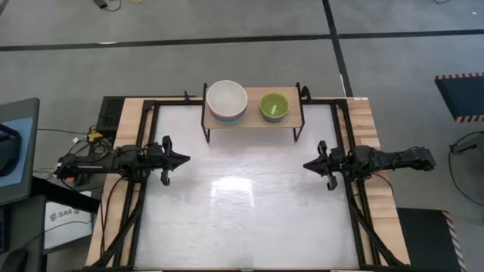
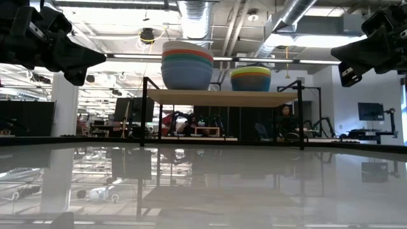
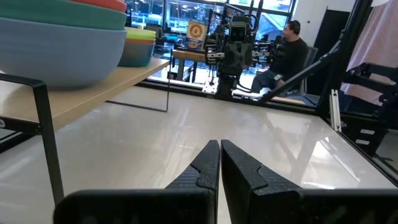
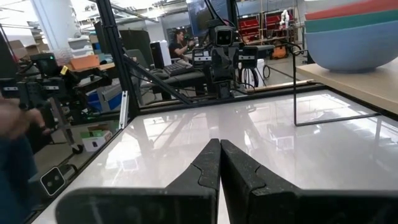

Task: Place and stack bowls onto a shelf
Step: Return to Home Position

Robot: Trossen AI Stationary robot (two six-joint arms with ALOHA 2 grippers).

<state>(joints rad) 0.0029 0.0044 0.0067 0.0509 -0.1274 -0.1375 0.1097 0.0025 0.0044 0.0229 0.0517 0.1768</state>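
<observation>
We look down on a white worktop. At twelve o'clock stands the wooden shelf, carrying two stacks of bowls: a large stack topped by a white bowl and, at its three o'clock, a small stack topped by a lime green bowl. The left fingers at nine o'clock and the right fingers at three o'clock hover pressed together, empty.

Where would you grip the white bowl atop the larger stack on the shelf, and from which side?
Probably pinch the white bowl by its rim, coming from above: it sits upright, nested in the stack, so only the rim stands free.
</observation>
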